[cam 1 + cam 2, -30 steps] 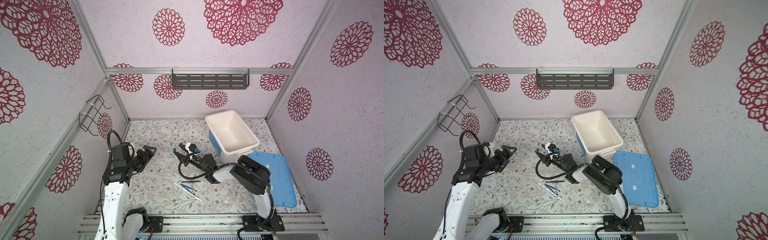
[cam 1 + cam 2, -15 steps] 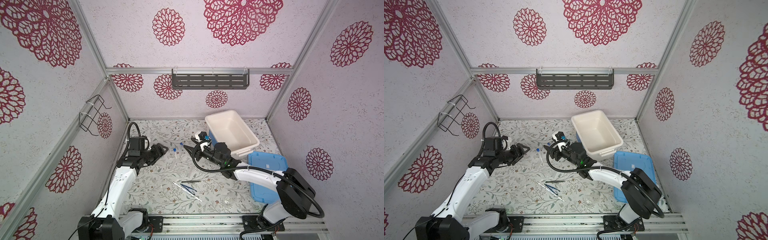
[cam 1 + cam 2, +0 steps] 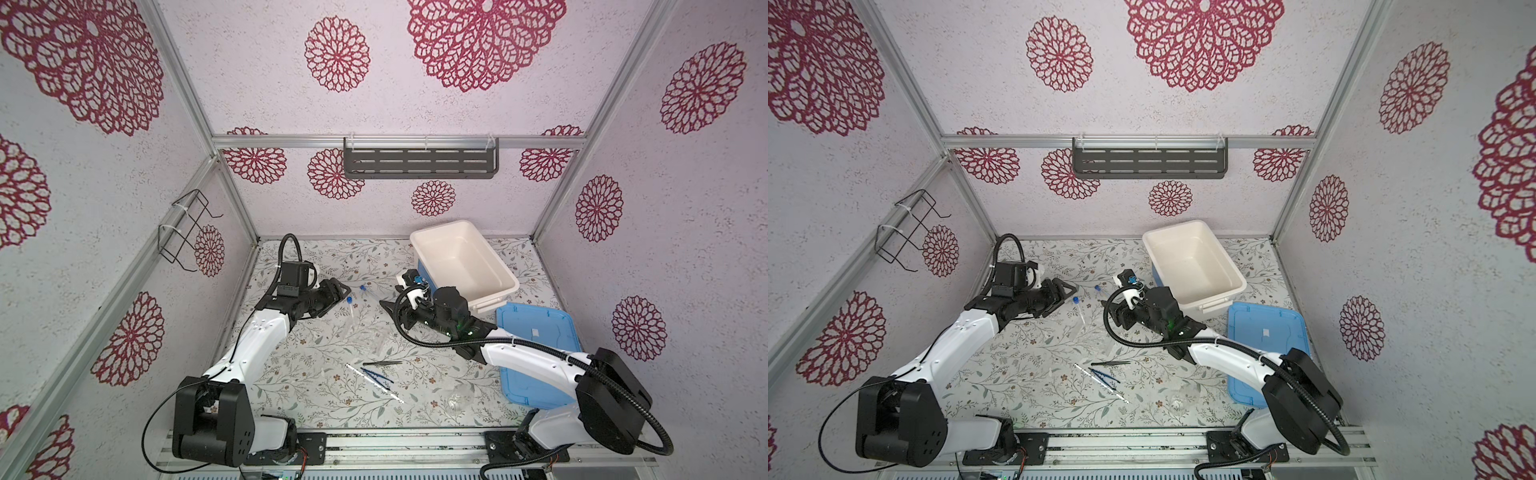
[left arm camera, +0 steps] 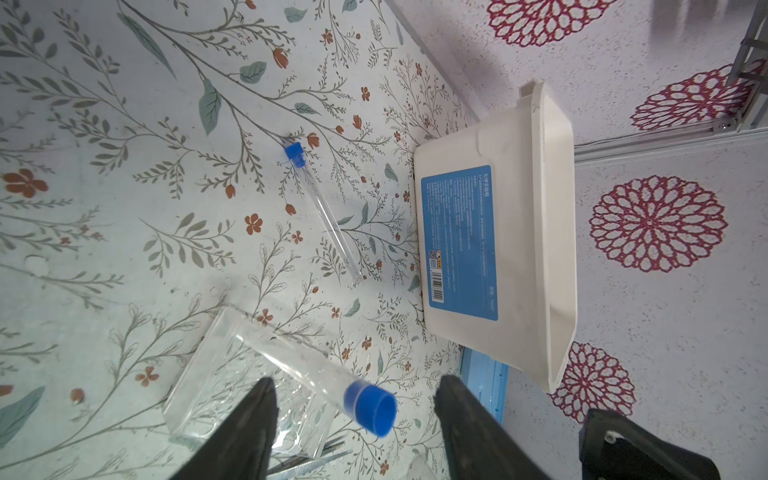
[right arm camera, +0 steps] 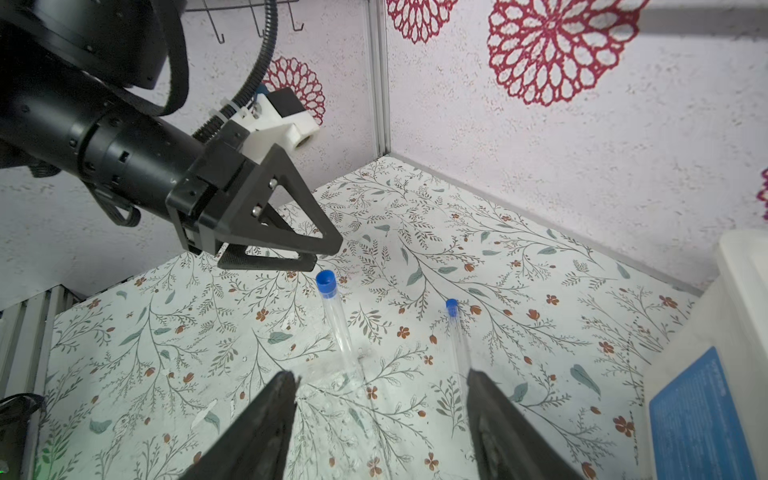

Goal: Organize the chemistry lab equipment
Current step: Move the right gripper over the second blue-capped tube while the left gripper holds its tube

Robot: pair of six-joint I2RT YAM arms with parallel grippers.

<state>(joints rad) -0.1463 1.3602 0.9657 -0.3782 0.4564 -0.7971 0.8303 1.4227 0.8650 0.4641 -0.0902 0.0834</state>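
A clear tube (image 3: 351,316) with a blue cap (image 4: 370,409) leans up from the see-through tube holder (image 4: 232,374). My left gripper (image 4: 355,388) is open, its fingers either side of that cap with gaps. A second capped tube (image 4: 324,212) lies flat beyond it, seen too in the right wrist view as a tube (image 5: 457,332). Across from the left gripper (image 3: 343,293), my right gripper (image 3: 388,311) hangs open over the tube holder (image 5: 340,399), holding nothing. Dark metal tweezers (image 3: 382,363), blue tweezers (image 3: 376,378) and a thin white stick (image 3: 395,398) lie nearer the front. A small clear vessel (image 3: 459,395) sits at front right.
The big white tub (image 3: 463,262) stands at the back right, right behind the right wrist. The flat blue lid (image 3: 536,353) lies on the right under the right forearm. A dark shelf (image 3: 419,162) and a wire rack (image 3: 187,228) hang on the walls.
My left arm has stretched toward the middle, bringing its gripper up to the leaning tube's cap with narrower jaws. My right arm has swung out to the right, its gripper shifted slightly right and opened a little.
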